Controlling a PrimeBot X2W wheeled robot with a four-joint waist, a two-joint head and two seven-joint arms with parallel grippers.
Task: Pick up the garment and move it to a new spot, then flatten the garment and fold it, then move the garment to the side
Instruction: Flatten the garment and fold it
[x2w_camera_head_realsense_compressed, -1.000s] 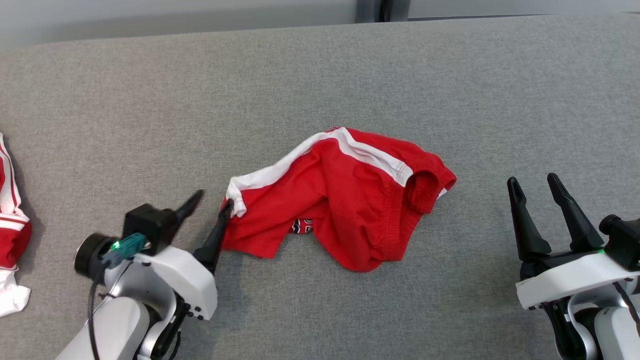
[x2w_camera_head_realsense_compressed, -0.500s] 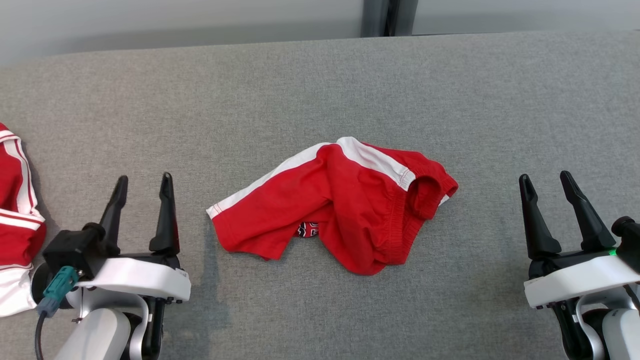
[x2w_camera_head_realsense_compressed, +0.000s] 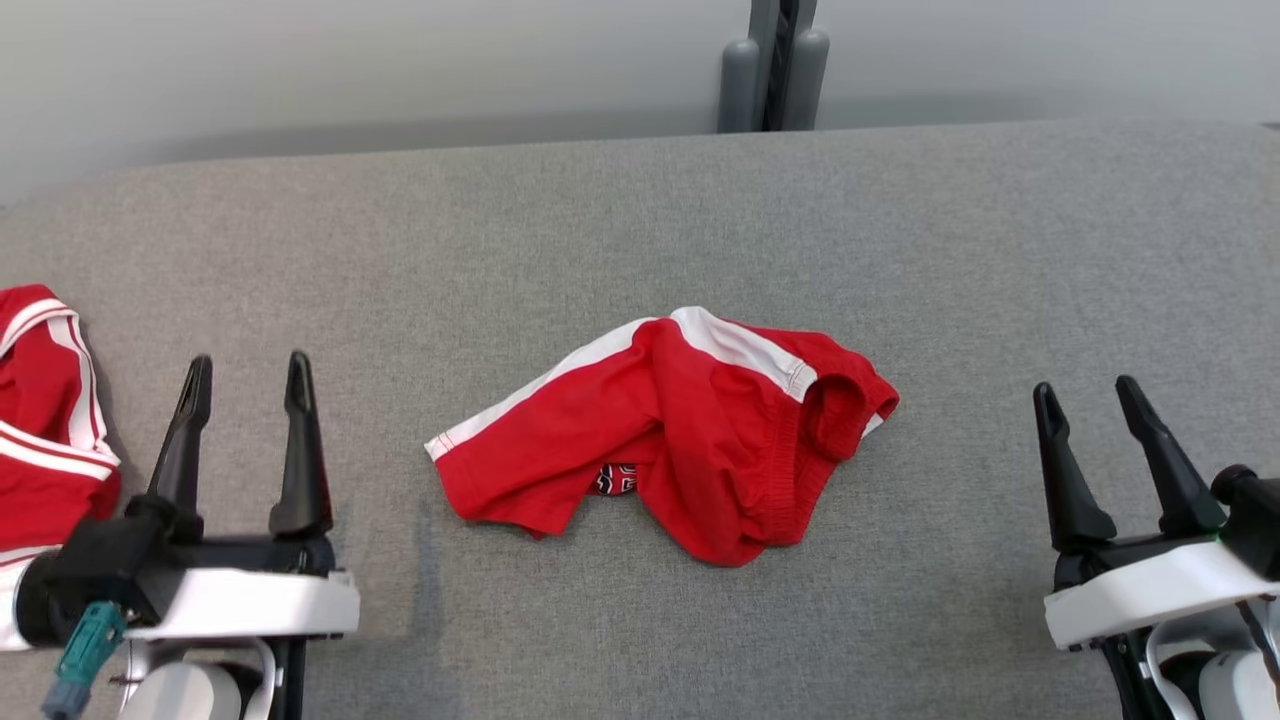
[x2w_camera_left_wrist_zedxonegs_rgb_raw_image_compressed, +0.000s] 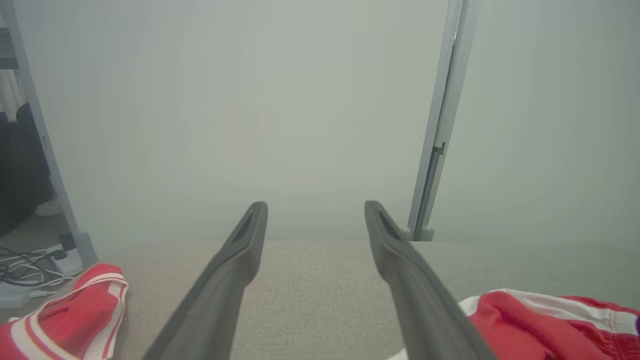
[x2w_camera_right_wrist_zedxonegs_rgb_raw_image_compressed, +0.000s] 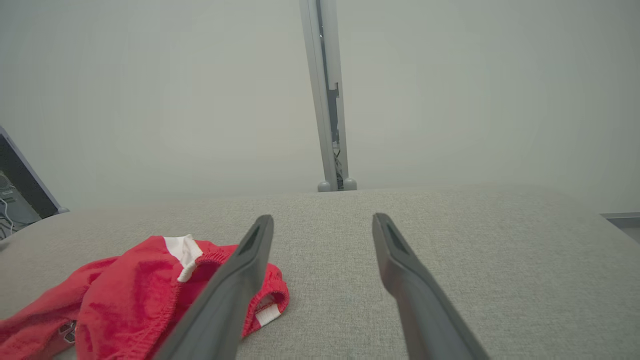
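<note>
Shorts (x2w_camera_head_realsense_compressed: 680, 440), red with a white side stripe, lie crumpled near the middle of the grey padded table (x2w_camera_head_realsense_compressed: 600, 220), apart from both arms. Their elastic waistband is bunched at the 3 o'clock end, and one flatter leg reaches out toward 8 o'clock. A small dark patterned patch peeks from under the fold at 6 o'clock.

The left gripper (x2w_camera_head_realsense_compressed: 248, 362) is at 9 o'clock from the shorts, well apart from them. Its two dark fingers are spread wide and point to 12 o'clock. The right gripper (x2w_camera_head_realsense_compressed: 1085, 390) is at 3 o'clock from the shorts, also clear of the cloth. Its fingers are likewise splayed and lean slightly toward 11 o'clock.

A second red-and-white garment (x2w_camera_head_realsense_compressed: 45, 400) lies at the table's 9 o'clock edge, just beside the left gripper's outer finger. Beyond the far edge, at 12 o'clock, a grey post (x2w_camera_head_realsense_compressed: 775, 65) stands against a pale wall (x2w_camera_head_realsense_compressed: 300, 70). In the right wrist view, the waistband end of the shorts shows partly behind that gripper's left-hand finger.
</note>
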